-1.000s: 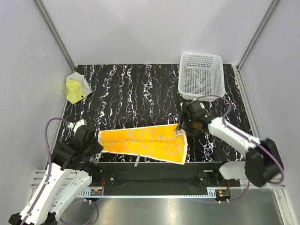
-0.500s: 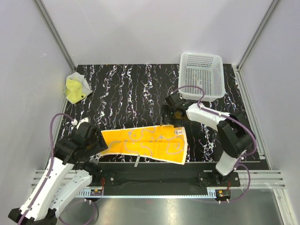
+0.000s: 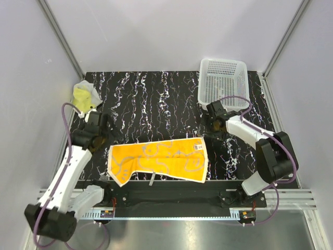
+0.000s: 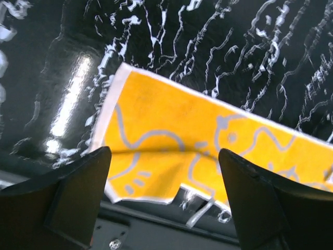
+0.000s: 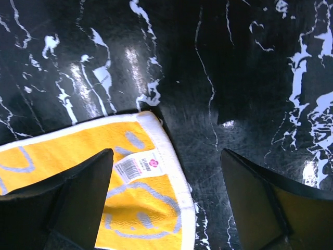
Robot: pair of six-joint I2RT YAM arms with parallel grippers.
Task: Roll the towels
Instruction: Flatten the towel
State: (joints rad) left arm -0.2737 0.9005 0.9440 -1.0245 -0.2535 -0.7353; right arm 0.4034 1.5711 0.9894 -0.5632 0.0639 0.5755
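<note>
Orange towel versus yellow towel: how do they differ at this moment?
The orange towel lies spread flat at the front of the table; the yellow towel sits bunched in the far left corner. The orange towel carries pale squiggles; the yellow towel looks plain. Neither is rolled.

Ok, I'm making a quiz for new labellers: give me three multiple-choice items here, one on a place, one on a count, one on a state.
1. Where is the white basket? A far right corner of the table; B near left corner; C near edge, middle.
2. How many towels show? A one; B two; C four.
3. The orange towel is: A rolled; B spread flat; C gripped.
1 A, it stands far right. 2 B, orange plus the crumpled yellow towel. 3 B, it lies flat, left gripper and right gripper open, off it.
</note>
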